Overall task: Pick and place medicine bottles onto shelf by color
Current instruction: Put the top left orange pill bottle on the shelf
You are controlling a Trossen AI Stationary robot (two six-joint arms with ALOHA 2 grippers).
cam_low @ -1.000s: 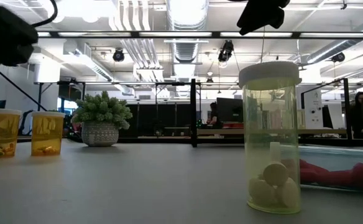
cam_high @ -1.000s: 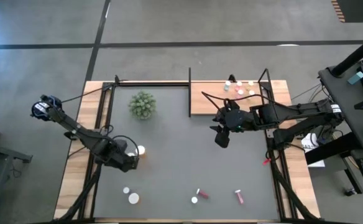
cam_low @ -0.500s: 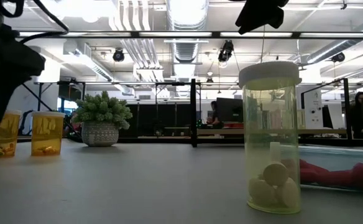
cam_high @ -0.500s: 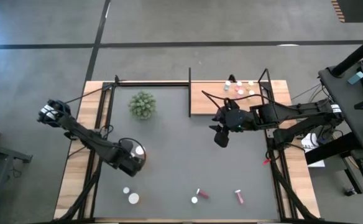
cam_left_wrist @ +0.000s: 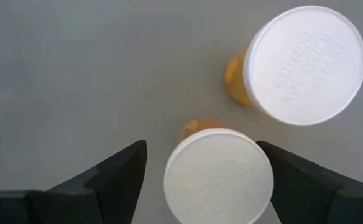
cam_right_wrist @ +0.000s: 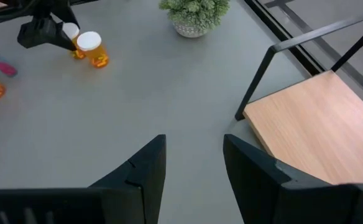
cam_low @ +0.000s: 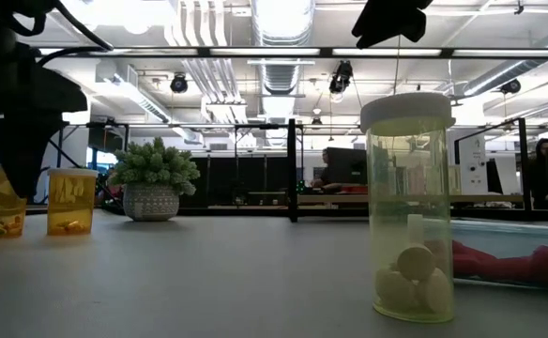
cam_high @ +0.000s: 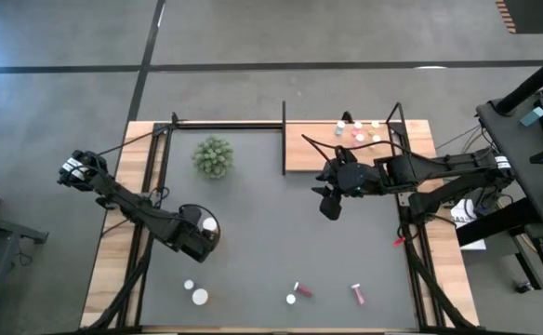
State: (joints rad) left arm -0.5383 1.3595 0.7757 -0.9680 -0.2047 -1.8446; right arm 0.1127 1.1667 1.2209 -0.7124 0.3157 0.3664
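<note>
Medicine bottles all over the place here. Two orange ones with white caps stand side by side on the left of the desk (cam_high: 271,251): the nearer orange bottle (cam_left_wrist: 219,176) sits right between the fingers of the left hand (cam_left_wrist: 203,171), which is spread wide on either side of its cap without touching it, and the second orange bottle (cam_left_wrist: 296,65) stands just beside it, a bit bigger-looking. From desk level both are see-through amber with a few pills at the bottom.

Along the front edge I count five more: two white-capped ones (cam_high: 200,297) at the left, then another white-capped one and two pink vials (cam_high: 297,292) lying on their sides, the other pink one (cam_high: 358,294) further right. The low camera has a yellow-green bottle (cam_low: 409,207) up close, upright, white cap, round tablets in it.

On the shelf (cam_high: 346,152), a pale wooden board at the back right, a small cluster of tiny bottles (cam_high: 359,130) sits near the far edge; too small to count properly.

The right hand (cam_right_wrist: 194,168) hovers above the desk just in front of the shelf, fingers apart, holding nothing. One fuzzy green plant (cam_high: 213,156) sits back left.
</note>
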